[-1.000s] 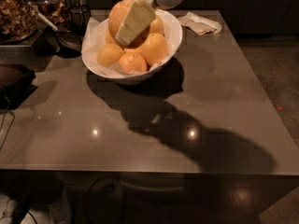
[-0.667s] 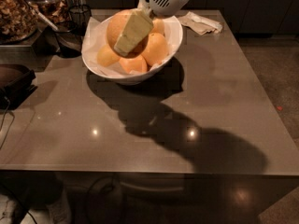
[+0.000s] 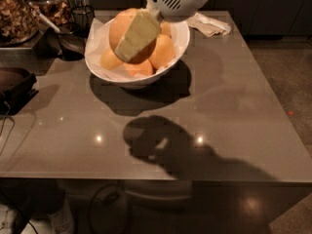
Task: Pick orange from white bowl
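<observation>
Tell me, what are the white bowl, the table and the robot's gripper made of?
The white bowl looks like glazed ceramic, perhaps plastic: it is smooth and glossy. The table seems to be a polished grey-brown slab, stone or laminate: it mirrors small lights. The gripper, in front of the big orange it holds above the bowl, looks like pale matte plastic or rubber.

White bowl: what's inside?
The white bowl holds a paper lining and about four oranges; the gripper is in front of a larger orange it holds above the bowl, covering its middle. Bowl bottom and any fruit underneath are hidden.
</observation>
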Available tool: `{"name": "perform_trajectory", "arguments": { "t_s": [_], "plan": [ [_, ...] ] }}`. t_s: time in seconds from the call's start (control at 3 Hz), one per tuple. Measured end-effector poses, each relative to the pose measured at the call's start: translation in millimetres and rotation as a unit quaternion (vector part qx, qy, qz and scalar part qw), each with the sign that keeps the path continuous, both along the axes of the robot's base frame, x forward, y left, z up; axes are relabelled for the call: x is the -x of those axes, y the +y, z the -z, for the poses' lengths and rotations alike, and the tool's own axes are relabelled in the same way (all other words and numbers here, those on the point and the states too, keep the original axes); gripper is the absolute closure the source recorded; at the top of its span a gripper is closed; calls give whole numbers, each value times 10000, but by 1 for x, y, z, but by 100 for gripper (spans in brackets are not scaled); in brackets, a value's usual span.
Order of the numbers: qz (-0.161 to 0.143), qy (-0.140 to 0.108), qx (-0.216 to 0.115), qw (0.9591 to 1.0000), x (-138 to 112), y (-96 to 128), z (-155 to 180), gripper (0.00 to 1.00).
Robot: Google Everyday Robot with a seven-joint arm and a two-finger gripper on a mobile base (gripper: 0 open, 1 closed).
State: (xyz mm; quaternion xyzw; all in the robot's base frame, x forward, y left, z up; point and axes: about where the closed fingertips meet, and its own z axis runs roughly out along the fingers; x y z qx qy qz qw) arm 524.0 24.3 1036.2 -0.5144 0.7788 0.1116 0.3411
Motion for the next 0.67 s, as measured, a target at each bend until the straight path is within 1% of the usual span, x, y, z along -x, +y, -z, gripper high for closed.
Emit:
{"name": "perform_trajectory", "arguments": {
  "t_s": [0.33,0.67],
  "plan": [
    [261,139,-29,9996,26,-3,2,100],
    [280,149,-36,9995,27,-3,1,100]
  ]
}}
